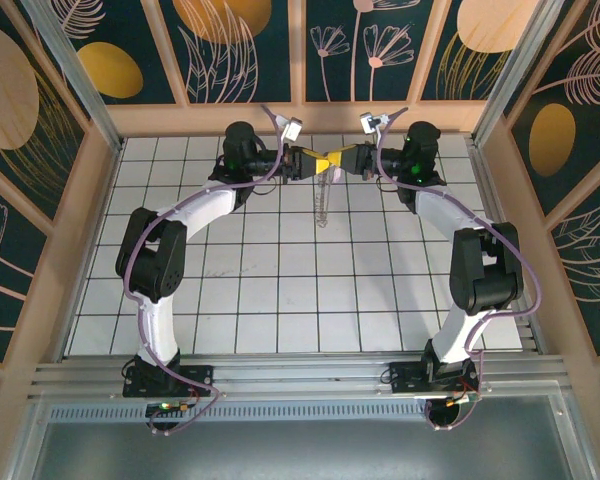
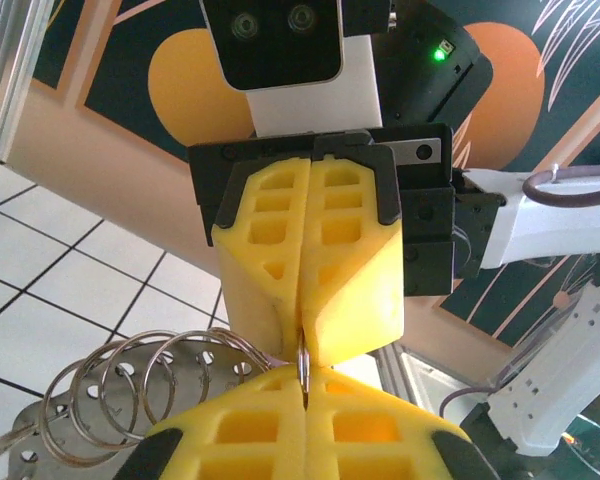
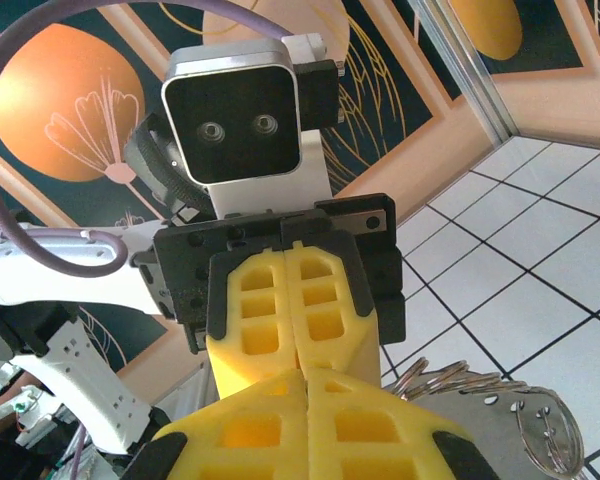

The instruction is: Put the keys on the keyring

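My two grippers meet tip to tip above the far middle of the table. The left gripper [image 1: 316,160] [image 2: 305,388] is shut, and a thin grey metal keyring [image 2: 303,360] stands edge-on in its seam. That ring runs up into the shut seam of the right gripper [image 1: 340,160] [image 2: 307,335] [image 3: 306,378]. Below the fingertips the keyring [image 1: 322,200] hangs down as a thin pale line. Several linked silver rings [image 2: 130,385] [image 3: 450,378] and a perforated metal plate [image 2: 40,450] [image 3: 520,415] trail beside the jaws. The lilac-pink key shows just below the meeting jaws.
White tiled table [image 1: 280,290] with wooden walls around it and an aluminium rail [image 1: 300,375] at the near edge. Purple cables [image 1: 185,215] run along both arms.
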Controlling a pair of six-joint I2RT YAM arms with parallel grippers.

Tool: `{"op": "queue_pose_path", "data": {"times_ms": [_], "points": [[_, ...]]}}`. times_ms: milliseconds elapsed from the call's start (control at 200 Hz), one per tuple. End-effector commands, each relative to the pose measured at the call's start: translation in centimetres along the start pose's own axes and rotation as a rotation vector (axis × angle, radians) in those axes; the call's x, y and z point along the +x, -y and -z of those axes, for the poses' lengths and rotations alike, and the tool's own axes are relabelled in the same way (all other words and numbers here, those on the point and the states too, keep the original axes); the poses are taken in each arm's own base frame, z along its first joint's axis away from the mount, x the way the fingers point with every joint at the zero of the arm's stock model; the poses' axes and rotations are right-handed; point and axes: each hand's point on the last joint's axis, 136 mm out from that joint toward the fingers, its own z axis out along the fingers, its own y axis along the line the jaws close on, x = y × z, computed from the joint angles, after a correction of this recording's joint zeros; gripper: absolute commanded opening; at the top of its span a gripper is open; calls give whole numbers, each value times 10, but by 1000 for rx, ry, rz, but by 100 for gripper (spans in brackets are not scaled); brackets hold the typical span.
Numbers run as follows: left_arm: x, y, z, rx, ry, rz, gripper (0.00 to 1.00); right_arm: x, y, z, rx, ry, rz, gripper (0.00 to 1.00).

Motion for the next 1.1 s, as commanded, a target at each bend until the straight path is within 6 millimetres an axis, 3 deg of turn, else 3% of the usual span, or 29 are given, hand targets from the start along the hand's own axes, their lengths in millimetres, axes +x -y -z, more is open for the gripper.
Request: {"op": "queue_pose_path", "data": {"times_ms": [0, 55, 145, 245, 405, 596, 821, 1096], "points": [[-8, 16, -7, 53, 39, -77, 0, -6, -10, -2, -11, 12, 41, 0], [-10, 18, -6, 53, 64, -81, 0, -8, -9, -1, 1, 21, 38, 0], [-15, 20, -4, 48, 107, -74, 0, -15, -12, 4, 33, 58, 49, 28], [-21, 26, 0, 54, 157, -70, 0, -26, -18, 17, 69, 123, 66, 39], [-25, 33, 4, 59, 192, -74, 0, -31, -29, 41, 115, 212, 92, 43], [-29, 43, 6, 74, 202, -84, 0, -13, -33, 50, 166, 229, 123, 47], [-30, 58, 10, 123, 210, -87, 0, 5, -37, 49, 137, 194, 149, 49], [-32, 70, 12, 164, 213, -75, 0, 5, -45, 36, 89, 168, 202, 50]]}}
